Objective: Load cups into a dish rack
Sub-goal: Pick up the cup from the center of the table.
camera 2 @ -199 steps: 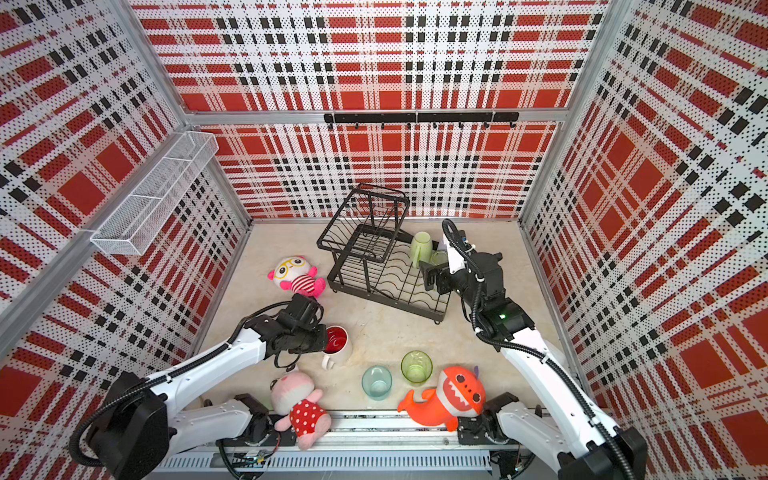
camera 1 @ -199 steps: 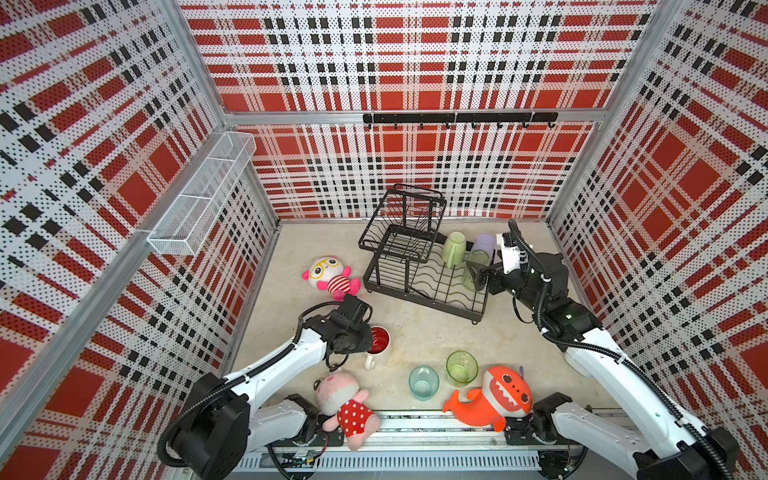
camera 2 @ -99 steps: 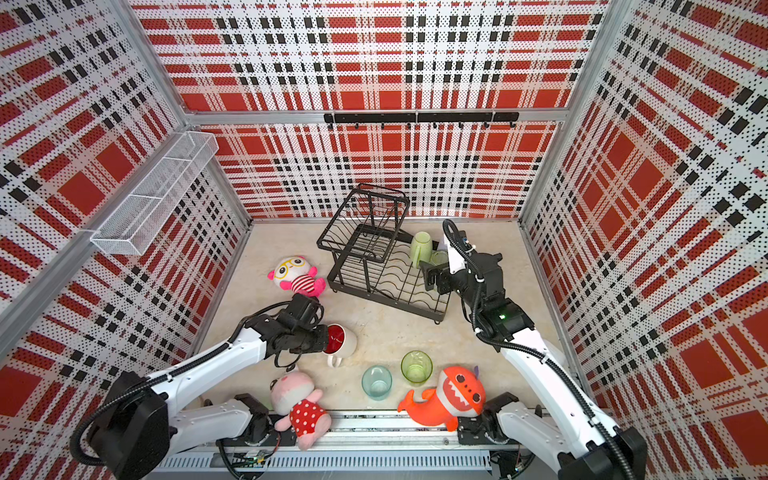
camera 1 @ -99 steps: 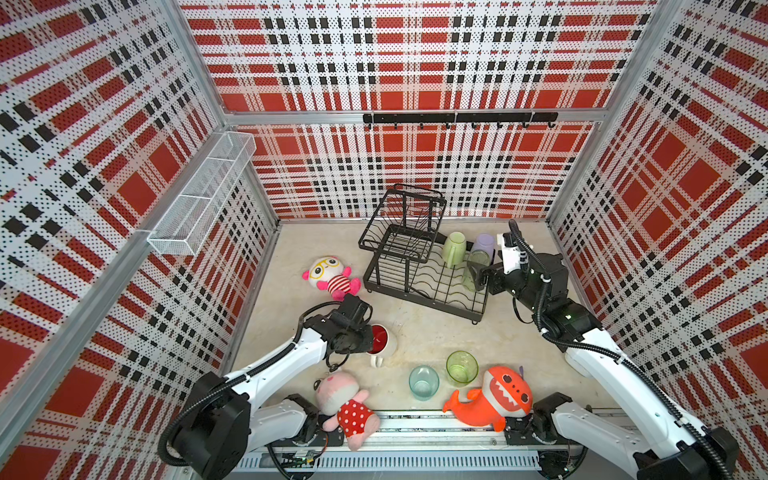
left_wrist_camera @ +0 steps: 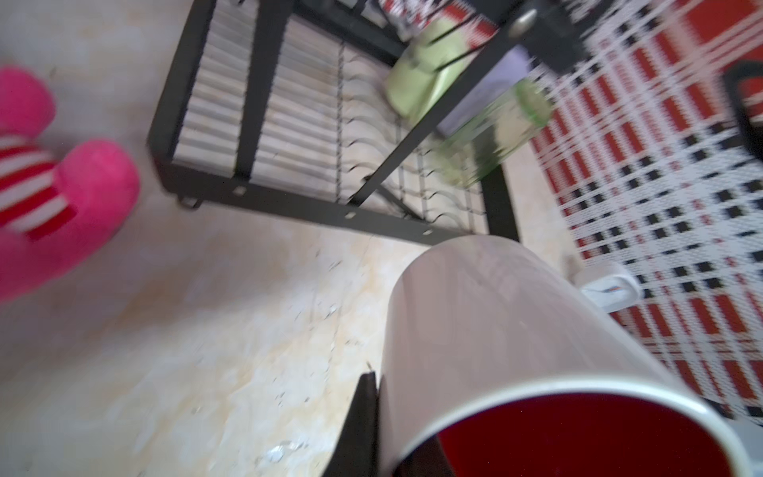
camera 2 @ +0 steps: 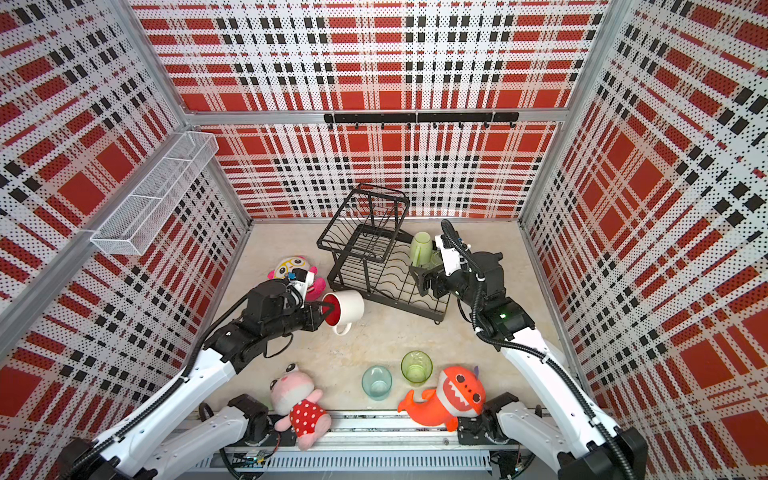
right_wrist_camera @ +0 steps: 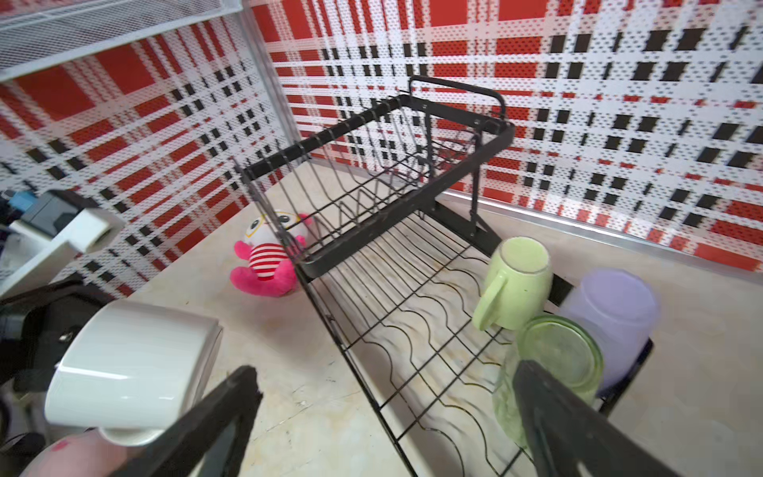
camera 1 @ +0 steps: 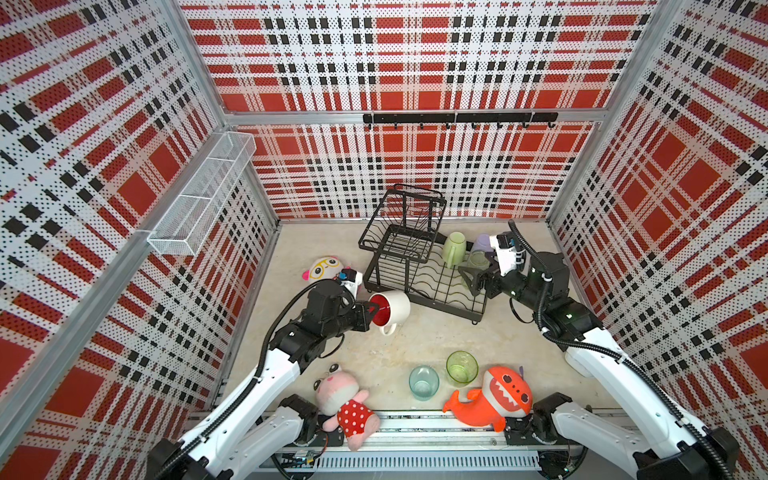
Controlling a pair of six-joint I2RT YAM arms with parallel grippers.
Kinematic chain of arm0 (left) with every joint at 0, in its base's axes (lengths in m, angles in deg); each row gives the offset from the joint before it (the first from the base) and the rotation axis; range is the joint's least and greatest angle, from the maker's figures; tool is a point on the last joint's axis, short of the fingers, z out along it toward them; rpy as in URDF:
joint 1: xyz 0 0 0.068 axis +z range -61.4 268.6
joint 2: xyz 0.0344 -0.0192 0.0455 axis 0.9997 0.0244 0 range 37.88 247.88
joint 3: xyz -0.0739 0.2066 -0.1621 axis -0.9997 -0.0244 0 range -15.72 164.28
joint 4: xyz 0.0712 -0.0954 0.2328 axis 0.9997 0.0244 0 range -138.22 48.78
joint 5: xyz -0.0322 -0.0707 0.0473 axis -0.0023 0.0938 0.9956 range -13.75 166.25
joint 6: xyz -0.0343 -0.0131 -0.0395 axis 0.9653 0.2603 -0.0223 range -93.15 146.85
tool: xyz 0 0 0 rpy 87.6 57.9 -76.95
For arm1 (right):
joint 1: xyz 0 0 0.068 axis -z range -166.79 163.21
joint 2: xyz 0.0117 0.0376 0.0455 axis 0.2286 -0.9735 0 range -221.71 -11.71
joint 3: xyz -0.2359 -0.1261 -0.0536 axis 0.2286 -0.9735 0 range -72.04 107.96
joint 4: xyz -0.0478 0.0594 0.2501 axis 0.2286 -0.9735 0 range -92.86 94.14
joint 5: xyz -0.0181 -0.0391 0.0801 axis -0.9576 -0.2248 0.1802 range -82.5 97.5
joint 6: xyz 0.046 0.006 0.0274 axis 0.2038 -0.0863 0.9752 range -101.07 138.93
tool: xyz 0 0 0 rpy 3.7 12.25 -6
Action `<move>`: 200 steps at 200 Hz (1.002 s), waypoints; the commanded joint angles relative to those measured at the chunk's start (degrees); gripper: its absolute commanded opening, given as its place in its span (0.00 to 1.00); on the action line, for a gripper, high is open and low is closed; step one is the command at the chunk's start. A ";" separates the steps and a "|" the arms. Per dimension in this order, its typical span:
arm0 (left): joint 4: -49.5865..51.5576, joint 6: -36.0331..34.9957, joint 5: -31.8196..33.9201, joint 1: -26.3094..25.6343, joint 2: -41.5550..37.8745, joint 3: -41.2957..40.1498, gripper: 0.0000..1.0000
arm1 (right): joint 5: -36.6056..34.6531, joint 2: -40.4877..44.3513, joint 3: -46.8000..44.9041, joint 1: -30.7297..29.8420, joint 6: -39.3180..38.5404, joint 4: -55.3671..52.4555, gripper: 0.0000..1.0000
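- The left wrist view is blurred all over. Its edge cuts off the mug's [left_wrist_camera: 516, 330] mouth and most of the pink plush [left_wrist_camera: 62, 198].
- In a top view, the tumbler [camera 1: 481, 242] sits partly behind my right arm [camera 1: 536, 286].
- In the right wrist view, my right gripper's [right_wrist_camera: 384, 369] fingers run off the edge, and one covers part of the glass [right_wrist_camera: 557, 355].
- There is a pink blur [right_wrist_camera: 70, 456] in that view's corner. I cannot tell what it is.

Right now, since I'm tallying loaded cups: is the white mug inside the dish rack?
No, the left gripper holds the white mug outside the dish rack, beside it.
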 commanded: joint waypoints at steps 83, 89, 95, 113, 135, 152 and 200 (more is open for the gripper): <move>-30.08 -3.55 -21.55 -4.16 -0.52 -2.64 0.00 | 36.04 3.02 -11.82 -2.93 -0.23 25.43 1.00; -30.40 -4.23 -21.49 -5.10 -0.39 -2.68 0.00 | 37.83 2.71 -12.50 -3.58 0.51 27.34 1.00; -30.85 -4.60 -21.17 -5.96 -0.29 -2.76 0.00 | 39.95 2.45 -13.46 -4.22 1.78 30.58 1.00; -32.86 -5.45 -20.81 -7.63 0.25 -3.03 0.00 | 44.23 1.80 -17.31 -6.57 6.29 42.68 1.00; -33.63 -5.30 -20.65 -8.80 1.26 -2.77 0.00 | 42.44 1.19 -15.99 -9.43 4.34 39.27 1.00; -34.27 -5.21 -20.44 -9.11 1.59 -2.68 0.00 | 41.02 1.10 -13.64 -11.96 -2.26 30.77 1.00; -37.44 -4.77 -21.38 -10.29 1.80 -1.94 0.00 | 40.19 -0.69 -12.85 -13.97 -3.38 28.68 1.00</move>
